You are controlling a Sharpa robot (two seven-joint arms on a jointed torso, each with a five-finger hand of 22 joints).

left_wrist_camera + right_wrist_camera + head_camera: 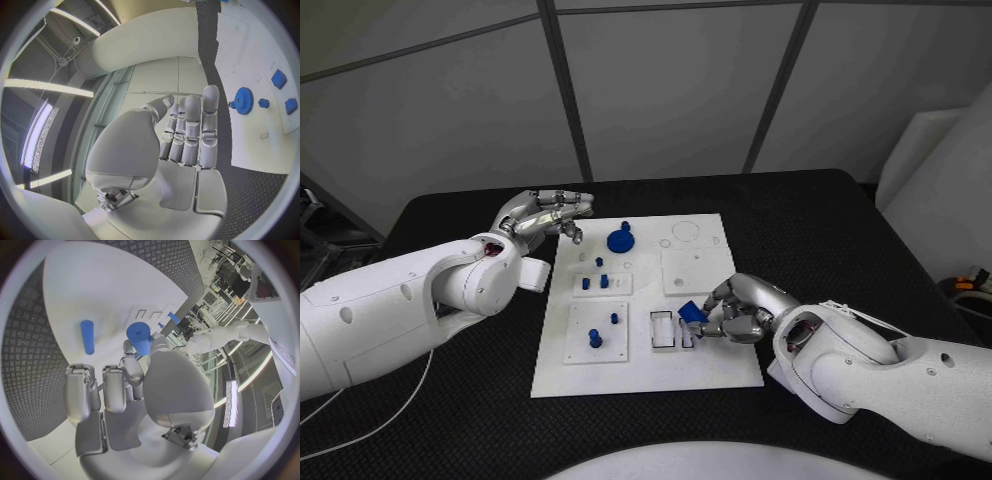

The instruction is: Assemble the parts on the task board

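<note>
Two hands over task board (635, 330), right hand (740, 312) pinching blue part (691, 313), left hand (545, 213) empty, fingers apart

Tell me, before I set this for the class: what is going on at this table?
A two-armed robot is putting small blue parts together on a white board. Its right hand holds a blue piece in its fingers over the board's near right area. Its left hand holds nothing, by the board's far left corner, close to a blue gear. Several other blue pieces already stand on the board.
</note>
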